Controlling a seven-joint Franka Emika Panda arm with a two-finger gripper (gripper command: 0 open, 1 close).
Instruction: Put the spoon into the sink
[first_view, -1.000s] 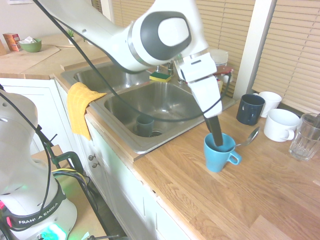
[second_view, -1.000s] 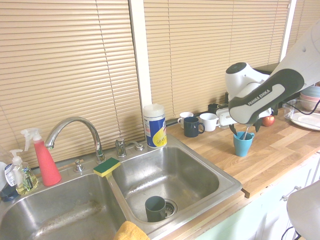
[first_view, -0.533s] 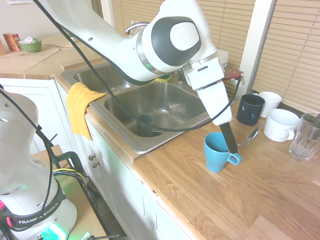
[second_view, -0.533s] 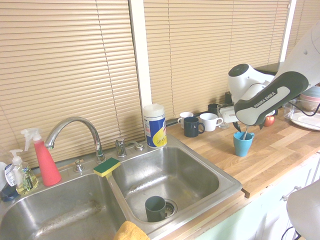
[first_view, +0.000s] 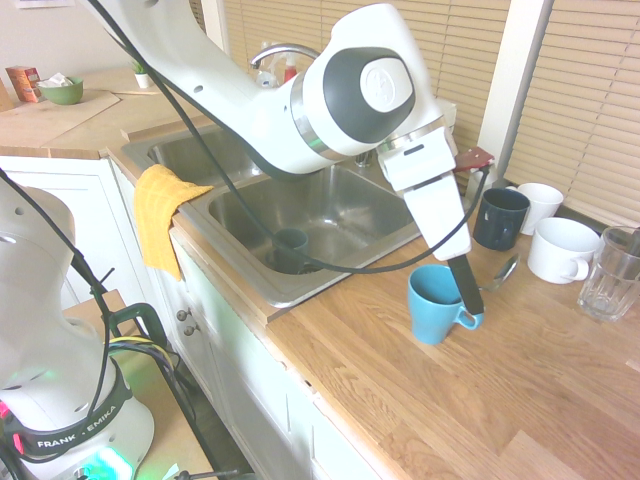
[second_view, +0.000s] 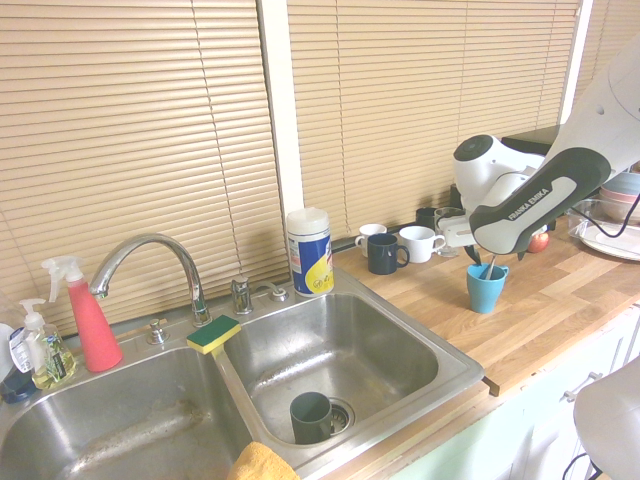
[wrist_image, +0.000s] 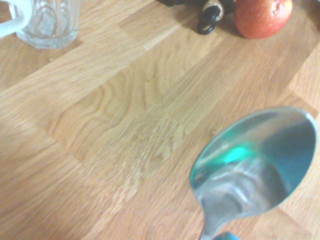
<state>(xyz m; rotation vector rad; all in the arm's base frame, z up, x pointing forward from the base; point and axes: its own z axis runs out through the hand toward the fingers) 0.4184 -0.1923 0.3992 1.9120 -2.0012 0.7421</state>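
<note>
The spoon (first_view: 502, 271) leans out of a teal mug (first_view: 435, 304) on the wooden counter, with its shiny bowl over the mug's far rim. In the wrist view the spoon (wrist_image: 252, 162) fills the lower right, bowl up above the wood. My gripper (first_view: 469, 298) hangs open beside the mug's handle, close to the spoon's stem, and holds nothing. From the other side the gripper (second_view: 484, 264) hovers just above the teal mug (second_view: 486, 288). The sink (first_view: 330, 205) lies left of the mug, its near basin (second_view: 350, 350) holding a dark mug (second_view: 311, 417).
A navy mug (first_view: 499, 217), two white mugs (first_view: 560, 249) and a glass (first_view: 610, 272) stand behind the teal mug. An apple (wrist_image: 262, 15) lies further back. A yellow cloth (first_view: 160, 215) hangs over the sink's front edge. The faucet (second_view: 150, 265), sponge (second_view: 213, 333) and wipes canister (second_view: 309, 250) line the sink's back.
My gripper has come up out of the teal mug and shifted sideways to the handle side, nearer the spoon. The spoon and mug have stayed where they were.
</note>
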